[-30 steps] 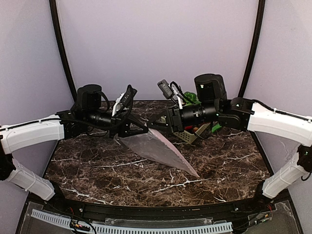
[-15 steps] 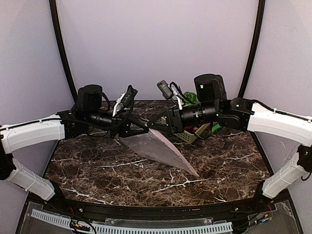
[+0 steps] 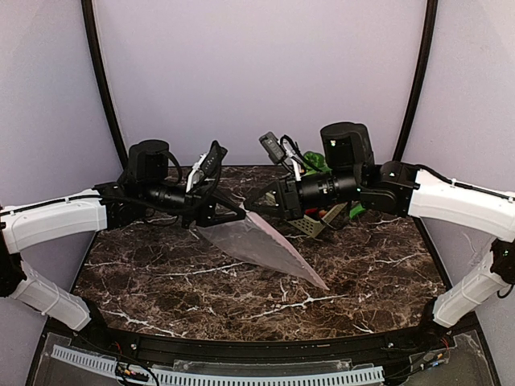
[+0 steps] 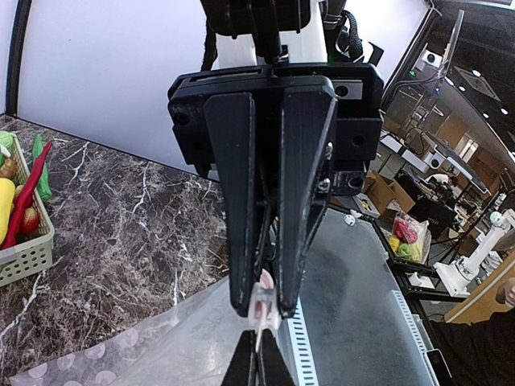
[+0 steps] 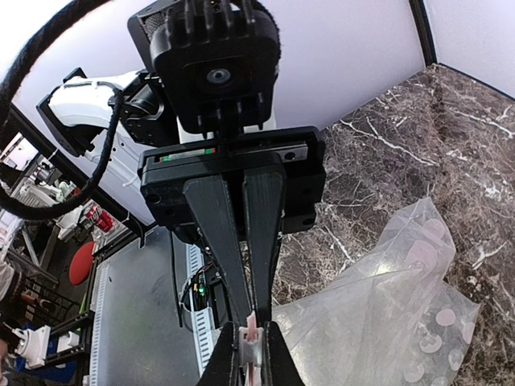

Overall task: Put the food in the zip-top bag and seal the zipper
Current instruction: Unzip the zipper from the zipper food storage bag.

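Nothing is bagged yet. The food (image 4: 22,201) (a red chili, yellow corn and green pieces are visible) lies in the pale lattice basket (image 4: 28,256) at the left edge of the left wrist view. In the top view the basket sits at centre right, behind the right arm.

The zip-top bag (image 3: 261,245) is flat, clear and apparently empty. It hangs in the middle of the top view, slanting from upper left down to its far corner, which rests on the marble table (image 3: 161,281) at lower right.

Both arms meet nose to nose over the bag's top edge. The left gripper (image 5: 253,318) is closed tight on the zipper (image 5: 251,334), the pale pink-white strip pinched between its tips. The right gripper (image 4: 264,310) has its fingers drawn in on the same strip from the opposite side. It looks clamped on it, though the narrow slit between the fingers makes it hard to be sure the pads bite fully.

What is left is the whole job: open the mouth, carry each piece over from the basket, then run the seal shut.

Room is tight where the two grippers nearly touch, so either arm must back straight off before it turns. The basket is just beside the right arm. The lower half of the top view is bare marble down to the front rail, which leaves space to lay the bag flat. The table's side edges are close under both forearms.
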